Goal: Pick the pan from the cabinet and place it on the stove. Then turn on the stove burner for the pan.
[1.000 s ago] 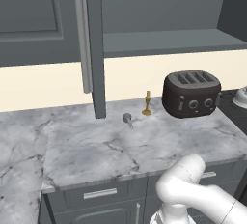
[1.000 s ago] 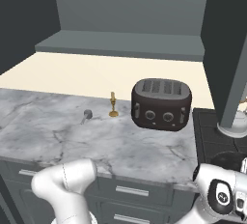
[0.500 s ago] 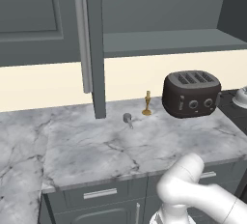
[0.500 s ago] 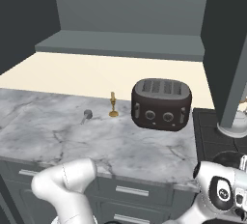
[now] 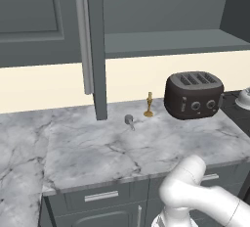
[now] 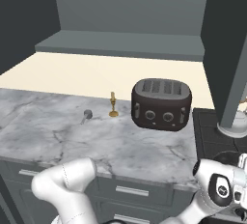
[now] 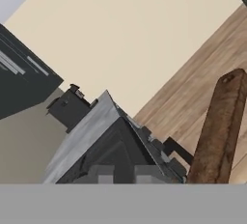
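The cabinet (image 5: 93, 50) stands open above the counter, and its grey shelf (image 6: 120, 42) carries nothing that I can see. The pan's wooden handle is in view. The black stove (image 6: 210, 133) lies at the counter's right end, just past the toaster, and its corner (image 5: 241, 116) shows in the left base view. My arm bends low in front of the counter, with its wrist (image 6: 222, 191) down by the stove's front. In the hand view my gripper (image 7: 123, 174) is partly open with nothing visible between its fingertips. It looks past a dark cabinet corner at wooden floor and a cream wall.
A dark four-slot toaster (image 5: 193, 95) stands on the marble counter (image 5: 97, 147) beside the stove. A small brass piece (image 5: 149, 105) and a little grey piece (image 5: 129, 120) stand near the wall. A pale vessel (image 6: 235, 124) sits on the stove. The open cabinet door (image 5: 100, 64) juts out over the counter.
The wrist at the lower right of the right base view has crept slightly upward. The counter, toaster and cabinet look the same.
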Robot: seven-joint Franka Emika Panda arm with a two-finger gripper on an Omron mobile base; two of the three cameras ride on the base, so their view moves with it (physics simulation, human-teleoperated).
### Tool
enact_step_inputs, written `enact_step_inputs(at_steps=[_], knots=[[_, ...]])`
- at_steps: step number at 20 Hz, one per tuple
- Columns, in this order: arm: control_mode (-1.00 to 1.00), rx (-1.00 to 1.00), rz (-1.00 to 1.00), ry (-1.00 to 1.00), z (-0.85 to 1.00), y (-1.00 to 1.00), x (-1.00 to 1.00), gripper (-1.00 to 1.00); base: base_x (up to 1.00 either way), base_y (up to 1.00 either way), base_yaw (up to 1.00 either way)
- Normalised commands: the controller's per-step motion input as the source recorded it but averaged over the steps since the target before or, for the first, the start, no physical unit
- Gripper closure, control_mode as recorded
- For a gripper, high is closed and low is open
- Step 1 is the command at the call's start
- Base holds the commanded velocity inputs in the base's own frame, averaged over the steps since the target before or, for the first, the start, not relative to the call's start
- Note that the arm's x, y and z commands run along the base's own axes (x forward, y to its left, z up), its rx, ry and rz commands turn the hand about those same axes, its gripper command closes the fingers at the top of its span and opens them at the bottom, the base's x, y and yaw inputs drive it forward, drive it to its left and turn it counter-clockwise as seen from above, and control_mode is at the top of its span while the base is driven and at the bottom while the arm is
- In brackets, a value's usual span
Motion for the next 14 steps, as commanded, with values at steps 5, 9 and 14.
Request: enact_step_inputs(at_steps=[5,9,14], knots=[[-1.00,0.00,0.00,0.00,0.00,0.01,-0.04,-1.00,0.00,0.00,0.00],[-1.00,0.00,0.00,-0.01,0.04,0.10,-0.22,-1.00,0.00,0.00,0.00],[-1.00,0.00,0.00,-0.04,0.10,0.26,-0.45,-1.00,0.00,0.00,0.00]])
